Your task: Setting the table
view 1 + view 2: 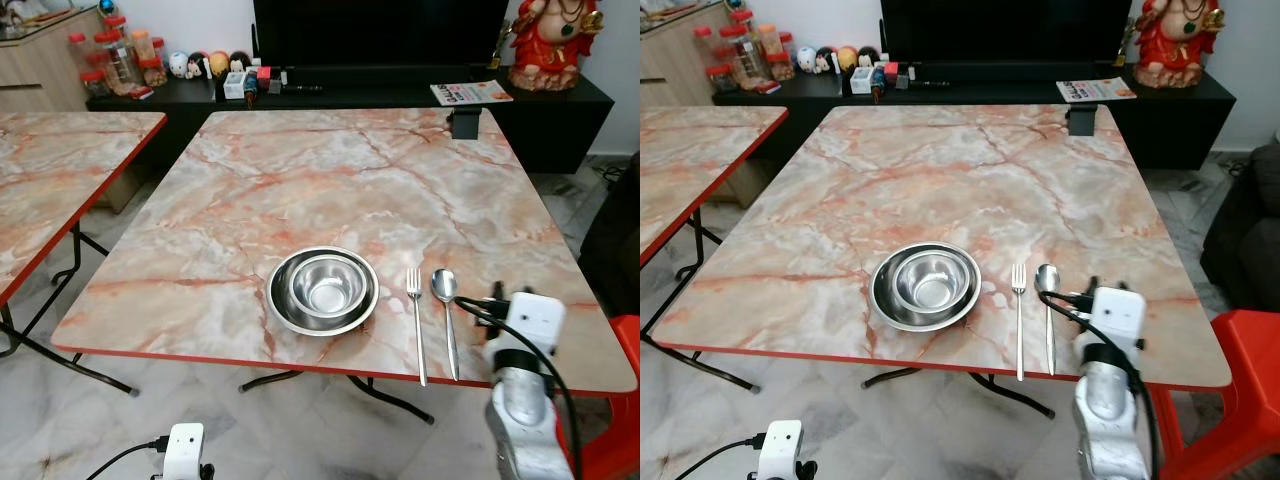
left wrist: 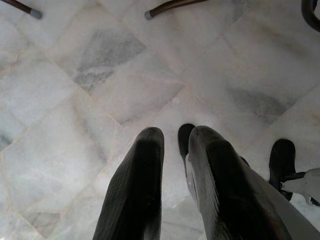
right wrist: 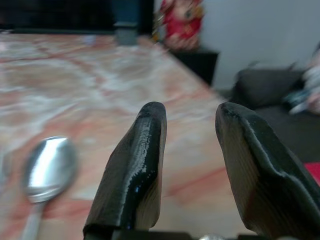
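A: What's laid out on the table (image 1: pixel 300 170)?

B: A square top with a pink-and-cream marble pattern and a red edge, on thin dark metal legs. Near its front edge sits a shiny steel plate (image 1: pixel 285 310), round and shallow, with a smaller steel bowl (image 1: pixel 327 284) nested inside it. Just beside the plate, toward the front right corner, a slim steel fork (image 1: pixel 417 325) lies with its tines pointing to the far edge, and a steel spoon (image 1: pixel 446 312) lies parallel next to it, oval bowl facing up.

A: And the right gripper (image 3: pixel 190 150)?

B: It hovers low over the front right part of the table, just to the right of the spoon. Its two glossy black fingers (image 3: pixel 135 165) stand apart with a clear gap and hold nothing; the spoon's polished bowl gleams, blurred, off to one side of them.

A: The left gripper (image 2: pixel 175 165)?

B: It hangs below the table's front edge, over pale grey-veined marble floor tiles (image 2: pixel 100 100). Its matte black fingers are nearly together, only a narrow slit between them, nothing gripped.

A: Anything else on the table?

B: A small dark box-like object (image 1: pixel 464 122) at the far right corner. A second table (image 1: pixel 60 170) of the same marble pattern stands off to the left.
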Tool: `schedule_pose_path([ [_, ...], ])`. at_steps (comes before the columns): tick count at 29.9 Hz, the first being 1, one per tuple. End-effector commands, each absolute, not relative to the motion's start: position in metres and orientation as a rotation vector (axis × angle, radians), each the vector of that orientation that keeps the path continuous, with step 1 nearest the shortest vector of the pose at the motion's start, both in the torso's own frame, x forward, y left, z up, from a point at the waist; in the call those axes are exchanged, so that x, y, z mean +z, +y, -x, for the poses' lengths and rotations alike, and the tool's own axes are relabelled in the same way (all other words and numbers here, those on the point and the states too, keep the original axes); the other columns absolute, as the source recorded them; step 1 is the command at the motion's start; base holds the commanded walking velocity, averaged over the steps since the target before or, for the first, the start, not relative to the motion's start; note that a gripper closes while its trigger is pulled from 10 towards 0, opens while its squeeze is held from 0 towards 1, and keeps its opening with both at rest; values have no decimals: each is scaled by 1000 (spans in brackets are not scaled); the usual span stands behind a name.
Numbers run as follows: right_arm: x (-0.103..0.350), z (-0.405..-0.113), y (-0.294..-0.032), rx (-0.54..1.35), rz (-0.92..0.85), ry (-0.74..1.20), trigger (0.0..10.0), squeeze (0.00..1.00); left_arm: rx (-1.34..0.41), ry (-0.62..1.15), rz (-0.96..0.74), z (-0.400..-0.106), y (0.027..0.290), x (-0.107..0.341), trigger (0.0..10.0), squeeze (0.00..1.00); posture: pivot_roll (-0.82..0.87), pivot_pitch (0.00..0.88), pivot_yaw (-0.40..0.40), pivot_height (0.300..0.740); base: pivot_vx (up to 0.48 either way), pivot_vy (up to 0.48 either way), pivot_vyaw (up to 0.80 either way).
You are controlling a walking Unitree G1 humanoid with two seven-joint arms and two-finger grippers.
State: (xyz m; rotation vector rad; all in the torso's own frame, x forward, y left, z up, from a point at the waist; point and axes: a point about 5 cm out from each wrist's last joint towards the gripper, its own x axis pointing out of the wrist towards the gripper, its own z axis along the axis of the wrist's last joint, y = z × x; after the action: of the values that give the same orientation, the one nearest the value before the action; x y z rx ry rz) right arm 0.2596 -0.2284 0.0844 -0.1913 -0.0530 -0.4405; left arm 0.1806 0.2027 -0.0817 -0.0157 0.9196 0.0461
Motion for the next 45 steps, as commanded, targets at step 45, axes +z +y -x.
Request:
schedule_pose_path([
  [45,86,-252,-230,-546,164,-115,10000,0,83,910,57,-174,203,-84,10000,0,-85,0,48,740,0,172,0],
])
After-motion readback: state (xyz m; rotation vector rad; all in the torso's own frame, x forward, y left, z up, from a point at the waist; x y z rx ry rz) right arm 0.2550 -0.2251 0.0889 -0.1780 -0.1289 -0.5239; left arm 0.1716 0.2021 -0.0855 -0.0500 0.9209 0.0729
